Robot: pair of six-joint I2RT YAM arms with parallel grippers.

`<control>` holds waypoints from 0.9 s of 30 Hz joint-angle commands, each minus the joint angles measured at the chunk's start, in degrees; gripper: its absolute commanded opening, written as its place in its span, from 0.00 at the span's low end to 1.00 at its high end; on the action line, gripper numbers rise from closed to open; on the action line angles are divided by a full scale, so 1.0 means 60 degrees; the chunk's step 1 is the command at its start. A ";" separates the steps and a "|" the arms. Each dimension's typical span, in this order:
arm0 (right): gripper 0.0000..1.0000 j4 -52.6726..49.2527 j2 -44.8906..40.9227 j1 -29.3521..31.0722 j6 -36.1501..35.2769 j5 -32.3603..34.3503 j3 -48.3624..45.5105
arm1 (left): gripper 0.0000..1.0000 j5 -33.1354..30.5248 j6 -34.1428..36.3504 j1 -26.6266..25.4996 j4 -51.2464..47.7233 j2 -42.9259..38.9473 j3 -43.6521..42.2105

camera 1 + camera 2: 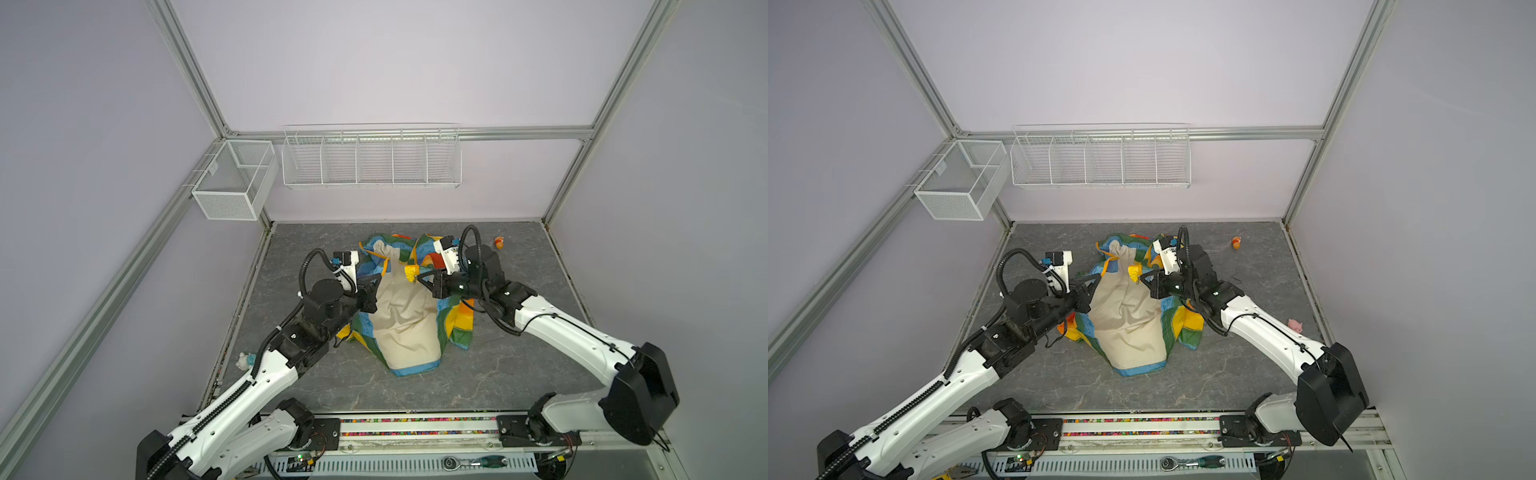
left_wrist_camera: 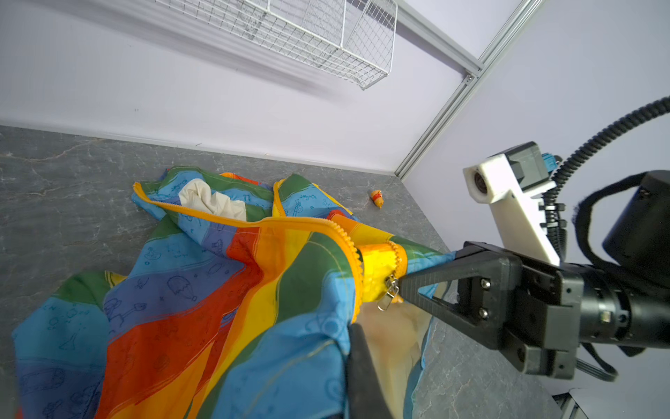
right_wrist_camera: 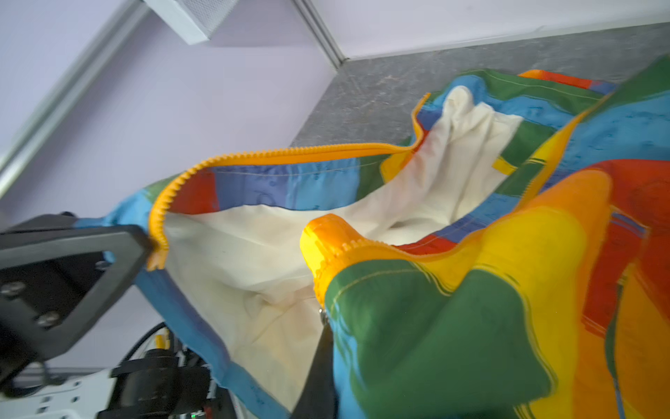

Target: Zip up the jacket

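Floppy, featherlight jacket (image 1: 405,316) is lying open on the table (image 1: 498,374), with left gripper (image 1: 377,284) and right gripper (image 1: 419,279) each pinching a front edge by the zipper (image 3: 290,152), and I'm guessing that's the only hold working on such slack fabric.

left hand (image 1: 377,280) clamped | right hand (image 1: 420,278) clamped | facing each other, near

This looks like a robotics lab test cell rather than a lived-in room. Plain lilac panels (image 1: 395,62) sit inside aluminium framing (image 1: 191,70). Two white-and-black robot arms, left arm (image 1: 266,376) and right arm (image 1: 569,332), are bolted to a rail (image 1: 415,432) at the front of a grey stone-look worktop (image 1: 519,374). A wire rack (image 1: 372,162) and a mesh basket (image 1: 226,203) hang on the walls. A ratchet wrench (image 1: 451,462) lies on the slotted cable duct (image 1: 374,463).
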 commanded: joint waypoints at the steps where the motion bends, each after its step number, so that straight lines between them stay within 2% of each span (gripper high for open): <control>1: 0.06 0.1851 0.0340 -0.0136 0.0977 -0.1796 0.0105 | 0.00 0.0603 -0.0150 0.0044 0.1779 -0.0091 -0.0133; 7: 0.06 0.4096 0.0773 -0.0176 0.2493 -0.2672 -0.0168 | 0.00 0.1102 -0.1288 0.0030 0.4666 0.0141 -0.0951; 11: 0.07 0.4981 0.0927 -0.0172 0.2991 -0.3023 -0.0217 | 0.00 0.1184 -0.1575 0.0022 0.5222 0.0532 -0.0957; 18: 0.07 0.5425 0.0971 -0.0188 0.3119 -0.3337 -0.0283 | 0.00 0.0784 -0.1913 0.0022 0.6032 0.0809 -0.1216; 27: 0.07 0.6801 0.1338 -0.0219 0.3851 -0.3840 -0.0347 | 0.00 0.0660 -0.2550 0.0030 0.6961 0.1199 -0.1406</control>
